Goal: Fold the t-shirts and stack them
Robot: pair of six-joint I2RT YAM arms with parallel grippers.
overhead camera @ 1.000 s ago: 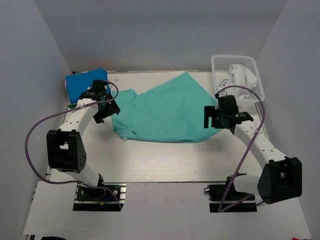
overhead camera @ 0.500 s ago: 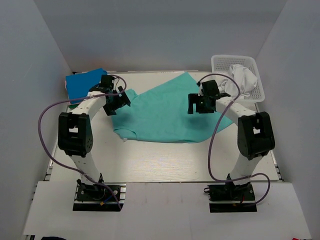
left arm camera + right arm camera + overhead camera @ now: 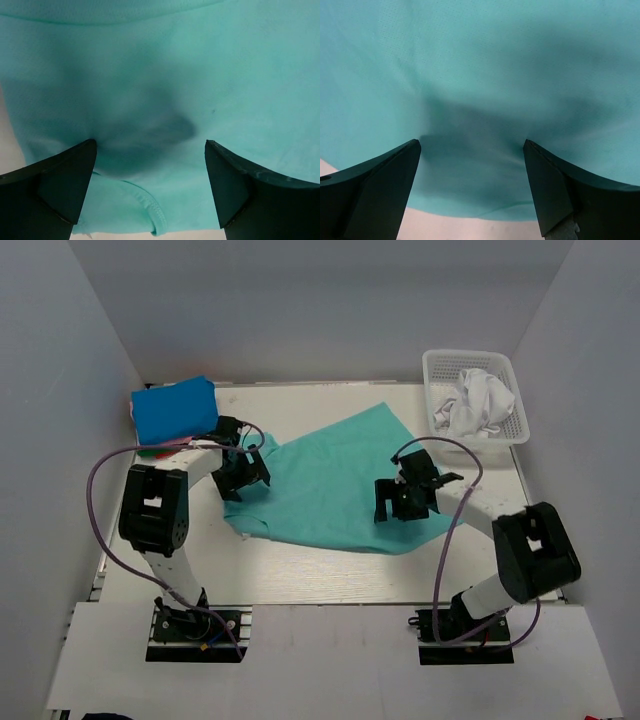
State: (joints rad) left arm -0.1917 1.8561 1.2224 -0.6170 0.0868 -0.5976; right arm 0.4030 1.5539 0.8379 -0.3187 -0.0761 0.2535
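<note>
Teal knit t-shirt (image 3: 330,480), softly creased

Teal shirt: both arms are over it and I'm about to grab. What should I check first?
1. The left gripper is open: ok, jaws spread over the teal shirt.
2. The right gripper is open: ok, also above the fabric.
3. Contact with the cloth: cannot tell from either wrist view.
4. Shirt lying flat and square: not ok, it sits skewed with its near left edge bunched.
5. Stack spot in sight: ok, the folded blue shirt lies at the far left corner.
</note>
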